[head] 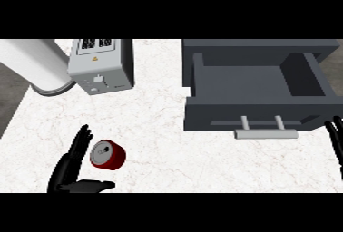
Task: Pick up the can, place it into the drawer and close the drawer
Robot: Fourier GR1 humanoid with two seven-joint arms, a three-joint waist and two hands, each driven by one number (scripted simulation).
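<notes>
A red can (107,155) with a silver top lies tilted on the white marble counter at the lower left. My left hand (72,170) is open just left of it, fingers straight and pointing up, thumb stretched out below the can; whether the fingers touch the can I cannot tell. The dark grey drawer (258,81) stands pulled out at the upper right, its inside bare, with a pale handle (265,132) on its front. My right hand (335,136) shows only as straight fingers at the right edge, beside the drawer's front.
A grey toaster (100,65) stands at the back left of the counter. A white cylinder (36,63) leans beside it at the far left. The counter's left edge runs diagonally past the cylinder.
</notes>
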